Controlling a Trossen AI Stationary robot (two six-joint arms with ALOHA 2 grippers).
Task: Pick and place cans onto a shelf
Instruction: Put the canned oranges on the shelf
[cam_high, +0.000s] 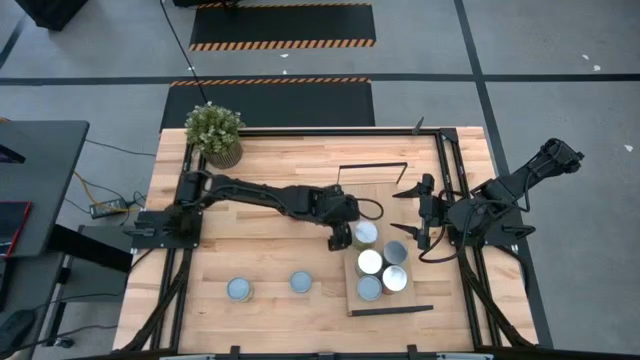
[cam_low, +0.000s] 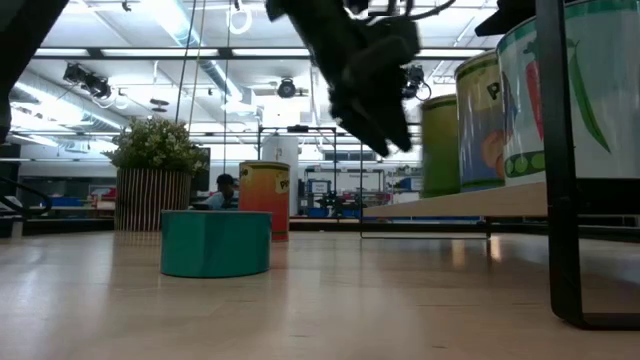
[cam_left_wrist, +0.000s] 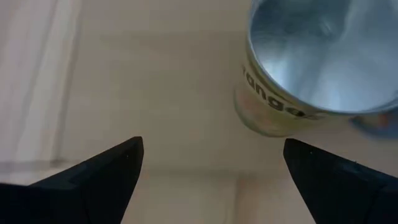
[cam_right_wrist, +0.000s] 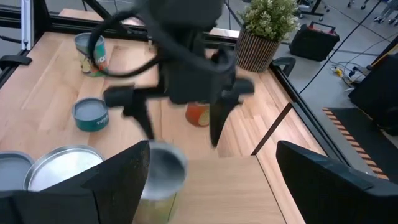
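Observation:
My left gripper (cam_high: 340, 238) is open and hovers over the left edge of the shelf (cam_high: 385, 200), a light-wood board with black end frames. A silver-topped can (cam_left_wrist: 311, 62) with dark lettering stands just ahead of its fingers, apart from them. The right wrist view shows an orange-sided can (cam_right_wrist: 199, 115) behind the left gripper (cam_right_wrist: 180, 137). Several cans stand upright on the shelf (cam_high: 370, 262). Two more stand on the tabletop, one (cam_high: 239, 289) near the front edge and a teal one (cam_high: 301, 282). My right gripper (cam_high: 405, 212) is open and empty at the shelf's right side.
A potted plant (cam_high: 213, 133) stands at the table's far left corner. Black frame rails run along the table's left (cam_high: 170, 260) and right (cam_high: 465, 270) sides. Bare wood lies between the two loose cans and the left arm.

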